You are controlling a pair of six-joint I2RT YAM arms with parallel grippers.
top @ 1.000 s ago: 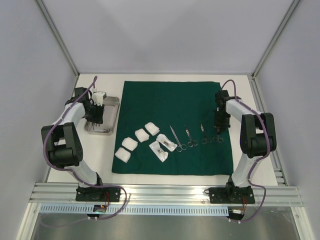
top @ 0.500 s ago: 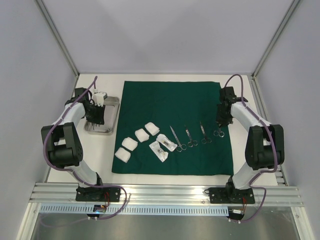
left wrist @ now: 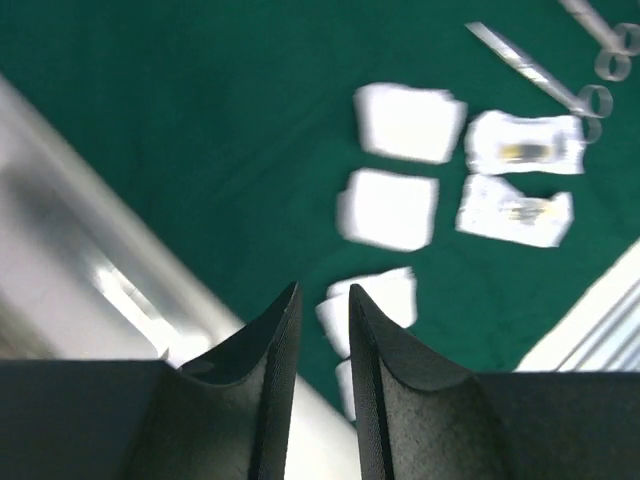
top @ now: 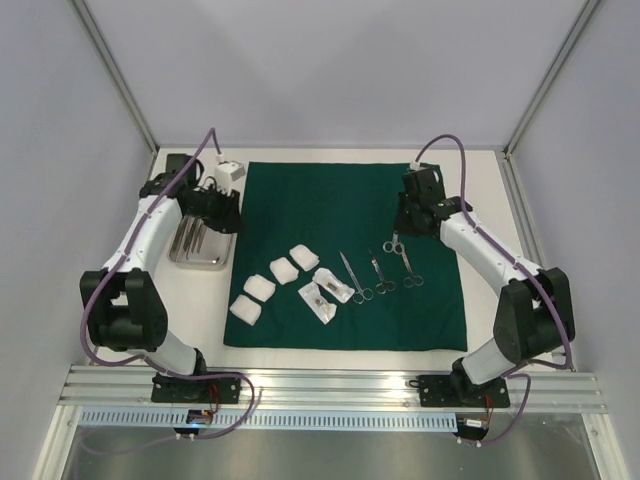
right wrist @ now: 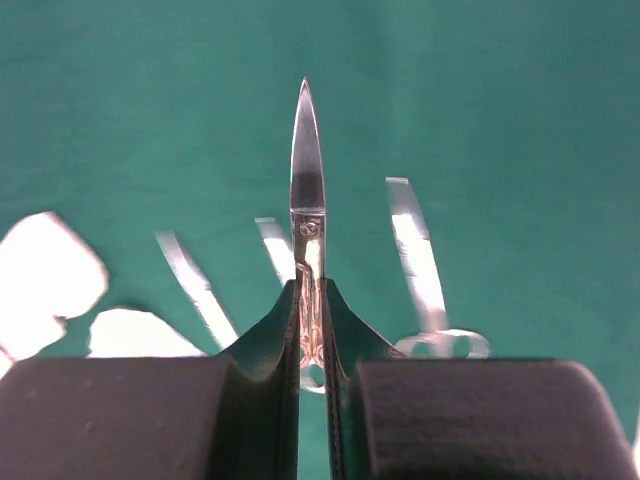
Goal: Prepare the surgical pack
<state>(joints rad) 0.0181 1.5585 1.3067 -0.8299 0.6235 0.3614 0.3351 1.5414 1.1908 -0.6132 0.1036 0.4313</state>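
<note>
Right now my right gripper (right wrist: 311,290) pinches scissors (right wrist: 307,180) over the green cloth (right wrist: 150,100) (blade forward); left gripper (left wrist: 322,295) narrowly parted, empty

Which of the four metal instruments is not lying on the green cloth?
The scissors clamped in the right pincer; the other three lie flat on the cloth.

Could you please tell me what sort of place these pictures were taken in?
Probably a robotics lab test cell staged as a surgical prep bench: plain white walls, an aluminium rail carrying two robot arms, and a green cloth laid with metal instruments and gauze squares beside a steel tray.
</note>
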